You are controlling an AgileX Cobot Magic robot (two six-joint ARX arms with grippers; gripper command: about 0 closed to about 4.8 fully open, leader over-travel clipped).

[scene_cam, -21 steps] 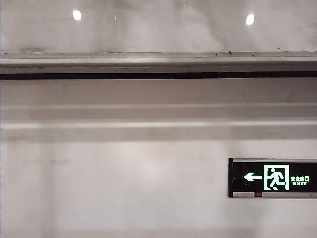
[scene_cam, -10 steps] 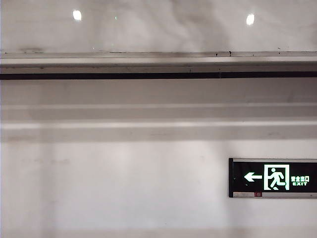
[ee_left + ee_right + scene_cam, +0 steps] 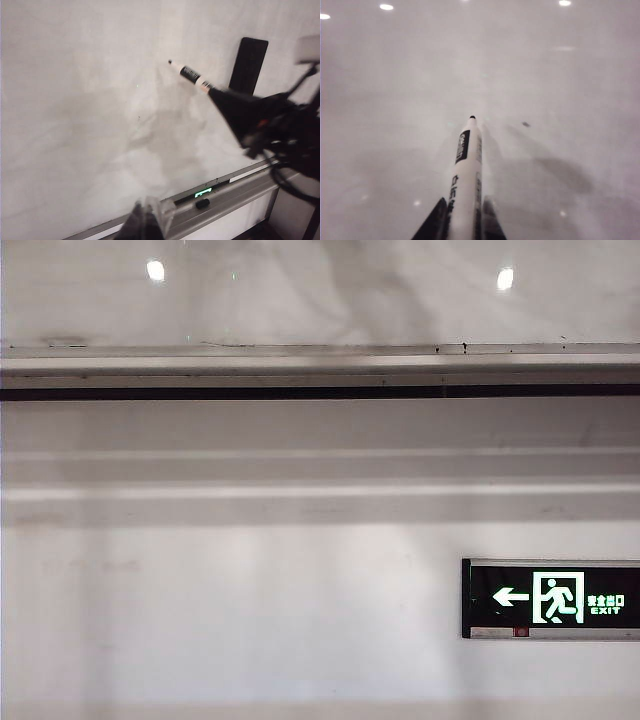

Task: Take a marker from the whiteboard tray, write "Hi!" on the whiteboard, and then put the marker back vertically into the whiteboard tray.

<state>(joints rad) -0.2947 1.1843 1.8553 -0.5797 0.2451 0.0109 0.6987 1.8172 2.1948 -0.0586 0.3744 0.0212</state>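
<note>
The landmark here is the whiteboard tray [image 3: 320,365], the long silver-grey ledge that runs across the whole exterior view with a dark strip just under it. Above the tray rises the glossy whiteboard [image 3: 320,300], carrying two round light reflections and faint grey smudges. No arm shows in this view. Below the tray, at the far right on the matte wall, hangs a black-and-green exit sign [image 3: 550,598].

In the left wrist view, the left pincer [image 3: 147,222] sits at the frame's edge, close over the tray [image 3: 225,197]; only blurred dark and clear tips show, so whether its fingers are apart or together cannot be told. A small dark object [image 3: 202,203] lies in the tray nearby. Higher above the tray, the right pincer [image 3: 220,95] is clamped on the marker [image 3: 192,76], its uncapped tip aimed at the whiteboard [image 3: 90,100] and close to it; contact cannot be judged. A black rectangular object [image 3: 248,62] is on the board beyond.

The right wrist view shows the right pincer [image 3: 462,220] gripping the marker [image 3: 465,170] between two dark fingers [image 3: 434,222], the barrel pointing at the whiteboard [image 3: 545,75].
</note>
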